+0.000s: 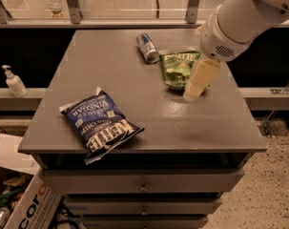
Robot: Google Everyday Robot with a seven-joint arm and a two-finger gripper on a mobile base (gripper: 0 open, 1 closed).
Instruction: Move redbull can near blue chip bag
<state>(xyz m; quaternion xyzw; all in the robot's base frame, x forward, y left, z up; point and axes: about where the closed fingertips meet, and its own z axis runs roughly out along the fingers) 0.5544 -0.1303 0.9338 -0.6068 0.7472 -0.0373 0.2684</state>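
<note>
The redbull can (147, 47) lies on its side at the far middle of the grey table (134, 80). The blue chip bag (100, 122) with white "Kettle" lettering lies flat near the front left of the table. My gripper (197, 82) hangs from the white arm at the upper right, above the right part of the table, over the right edge of a green chip bag (179, 68). It is to the right of the can and holds nothing.
A white soap dispenser (13, 82) stands on a ledge left of the table. A cardboard box (25, 202) sits on the floor at the lower left. Drawers (143, 185) are under the table top. A railing runs behind the table.
</note>
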